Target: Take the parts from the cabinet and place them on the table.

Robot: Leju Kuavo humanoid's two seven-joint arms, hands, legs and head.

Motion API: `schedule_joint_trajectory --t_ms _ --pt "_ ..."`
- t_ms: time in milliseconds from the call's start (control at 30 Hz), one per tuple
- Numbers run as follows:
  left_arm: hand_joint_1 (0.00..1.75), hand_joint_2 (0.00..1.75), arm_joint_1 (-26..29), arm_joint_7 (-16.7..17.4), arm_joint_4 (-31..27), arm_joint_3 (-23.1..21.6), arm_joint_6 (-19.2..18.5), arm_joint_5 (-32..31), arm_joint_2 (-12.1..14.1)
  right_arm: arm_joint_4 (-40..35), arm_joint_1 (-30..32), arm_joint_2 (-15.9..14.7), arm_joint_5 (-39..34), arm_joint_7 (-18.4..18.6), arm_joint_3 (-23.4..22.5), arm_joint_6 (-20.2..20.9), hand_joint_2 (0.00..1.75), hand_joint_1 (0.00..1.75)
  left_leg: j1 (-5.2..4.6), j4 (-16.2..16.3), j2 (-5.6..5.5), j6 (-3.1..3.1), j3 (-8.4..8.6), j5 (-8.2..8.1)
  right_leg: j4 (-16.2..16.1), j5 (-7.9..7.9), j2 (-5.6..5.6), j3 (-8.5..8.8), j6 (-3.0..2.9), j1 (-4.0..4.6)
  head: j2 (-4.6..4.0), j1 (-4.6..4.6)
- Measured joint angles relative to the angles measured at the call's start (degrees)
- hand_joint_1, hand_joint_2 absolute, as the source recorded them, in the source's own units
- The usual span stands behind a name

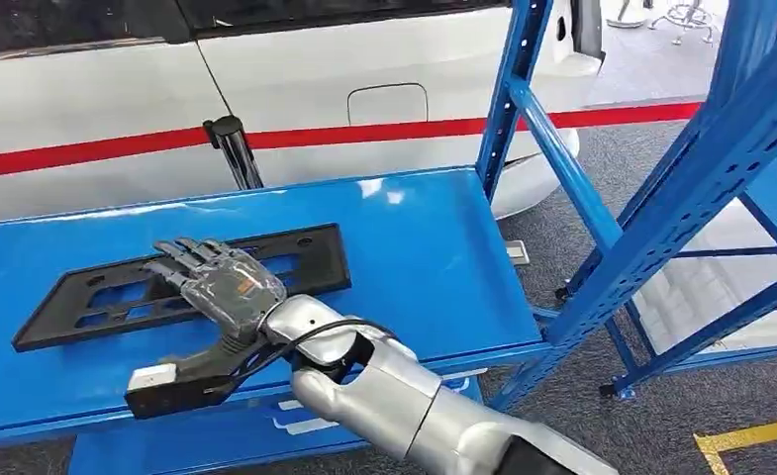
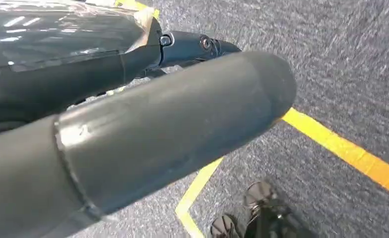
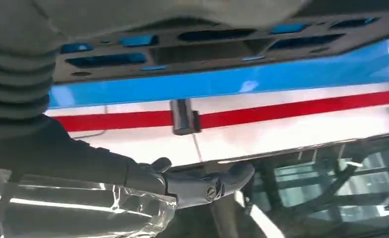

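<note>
A flat black plastic part (image 1: 305, 259) with several slots lies on the blue cabinet shelf (image 1: 424, 247). My right hand (image 1: 221, 282) reaches in from below and is spread flat over the part's middle, fingers stretched toward the left end; whether it touches the part is unclear. In the right wrist view the part (image 3: 207, 44) runs along the shelf (image 3: 232, 79), with the hand's dark fingers (image 3: 202, 186) extended and nothing between them. My left hand (image 2: 172, 124) hangs over the grey floor and holds nothing.
Blue rack posts (image 1: 508, 89) and diagonal braces rise at the shelf's right end. A white vehicle with a red barrier belt in front of it stands right behind the shelf, and a black rod (image 1: 234, 148) sticks up at its back edge. Yellow floor tape (image 1: 750, 435) lies at the right.
</note>
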Motion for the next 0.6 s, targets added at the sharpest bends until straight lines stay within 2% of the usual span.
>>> schedule_joint_trajectory --t_ms 33,67,133,167,200,233,300,333,367,400,433,467,500,533,567,600 --pt "0.0 0.0 -0.14 -0.04 -0.04 0.11 0.0 0.0 -0.15 -0.24 -0.08 -0.02 -0.02 0.0 0.35 0.0 0.0 0.0 -0.44 -0.99 -0.38 0.35 0.35 -0.43 0.26 -0.4 -0.12 -0.03 0.47 0.76 0.0 -0.07" --pt "0.0 0.0 -0.19 -0.11 -0.06 0.22 0.0 0.06 -0.39 -0.33 -0.05 -0.02 -0.07 0.07 0.78 0.0 0.0 0.0 -0.46 -0.98 -0.83 0.71 0.15 -0.42 0.11 -0.46 -0.46 0.05 0.66 0.74 0.0 0.37" --pt "0.0 0.0 -0.12 -0.2 -0.04 0.35 0.0 0.07 -0.63 -0.61 0.02 -0.02 -0.09 0.07 1.49 0.02 0.0 0.0 -0.87 -1.0 -1.67 1.33 -0.01 -0.43 -0.13 -0.55 -1.3 0.28 1.03 0.63 0.0 0.37" --pt "0.0 0.0 -0.11 -0.22 -0.07 0.37 0.0 0.07 -0.79 -0.89 0.0 -0.02 -0.11 0.11 1.66 0.02 0.0 0.0 -0.5 -1.46 -2.06 1.99 0.29 0.01 0.29 -0.94 -1.2 0.2 1.51 0.76 0.0 0.41" --pt "0.0 0.0 -0.11 -0.28 -0.07 0.39 0.0 0.07 -0.94 -1.0 -0.03 -0.04 -0.11 0.13 1.75 0.02 0.0 0.0 -0.55 -1.5 -2.25 2.16 0.38 0.07 1.65 -1.8 -0.03 -0.51 1.57 0.46 0.0 0.39" --pt "0.0 0.0 -0.1 -0.33 -0.07 0.41 0.0 0.09 -0.94 -1.11 -0.03 -0.09 -0.13 0.13 1.94 0.02 0.0 0.0 -0.54 -1.47 -2.55 2.77 0.38 0.11 5.33 -3.79 0.96 -2.11 1.09 0.44 0.02 0.48" --pt "0.0 0.0 -0.13 -0.39 -0.09 0.44 0.0 0.11 -0.94 -1.09 0.37 -0.17 -0.15 0.15 2.29 0.04 0.0 0.0 -0.67 -1.46 -3.31 3.15 0.34 -0.03 14.88 -7.42 1.61 -6.9 0.45 0.45 0.0 0.57" --pt "0.0 0.0 -0.1 -0.39 -0.09 0.44 0.0 0.11 -0.94 -1.09 0.66 -0.17 -0.15 0.15 2.4 0.04 0.0 0.0 -0.75 -1.44 -3.77 3.16 0.34 -0.04 18.54 -8.32 1.73 -8.86 0.52 0.46 0.0 0.55" --pt "0.0 0.0 -0.09 -0.39 -0.09 0.46 0.0 0.11 -0.96 -1.09 0.8 -0.15 -0.15 0.15 2.53 0.04 0.0 0.0 -0.83 -1.43 -4.17 3.19 0.37 -0.08 19.29 -8.12 1.84 -9.5 0.78 0.46 0.0 0.57" --pt "0.0 0.0 -0.09 -0.39 -0.09 0.46 0.0 0.11 -1.03 -1.09 0.86 -0.15 -0.15 0.15 2.62 0.04 0.0 0.0 -0.9 -1.42 -4.67 3.19 0.46 -0.1 17.16 -6.77 1.94 -8.7 1.19 0.49 0.0 0.59" --pt "0.0 0.0 -0.09 -0.39 -0.09 0.48 0.0 0.13 -1.07 -1.11 0.84 -0.15 -0.15 0.15 2.73 0.04 0.0 0.0 -1.0 -1.42 -4.97 3.16 0.6 -0.16 12.71 -4.66 2.0 -6.75 1.57 0.49 0.0 0.57" --pt "0.0 0.0 -0.09 -0.39 -0.09 0.48 -0.02 0.13 -1.11 -1.11 0.84 -0.13 -0.15 0.15 2.8 0.04 0.0 0.0 -1.05 -1.41 -5.33 3.08 0.79 -0.24 7.48 -2.51 2.08 -4.38 1.72 0.52 0.0 0.59" --pt "0.0 0.0 -0.06 -0.39 -0.09 0.5 -0.07 0.13 -1.22 -1.16 0.84 -0.13 -0.15 0.15 2.86 0.04 0.0 0.0 -1.05 -1.42 -5.58 2.97 0.87 -0.31 2.56 -0.82 2.23 -2.13 1.48 0.69 0.0 0.61" --pt "0.0 0.0 -0.04 -0.39 -0.09 0.55 -0.11 0.13 -1.29 -1.2 0.84 -0.11 -0.15 0.15 2.93 0.04 0.0 0.0 -1.63 -1.05 -5.8 2.6 0.75 -0.58 0.57 -0.18 2.44 -1.54 1.05 0.88 0.02 0.59" --pt "0.0 0.0 -0.01 -0.42 -0.09 0.57 -0.13 0.13 -1.31 -1.24 0.85 -0.09 -0.15 0.18 3.01 0.04 0.0 0.0 -1.56 -1.05 -5.86 2.49 0.69 -0.76 0.48 0.15 2.37 -1.22 0.88 0.47 0.0 0.53" --pt "0.0 0.0 0.04 -0.42 -0.11 0.65 -0.15 0.13 -1.29 -1.29 0.87 -0.09 -0.22 0.17 3.1 0.07 0.0 0.0 -1.56 -0.88 -5.79 3.53 0.69 -1.12 0.47 0.31 2.39 -1.21 1.27 0.1 0.0 0.33"
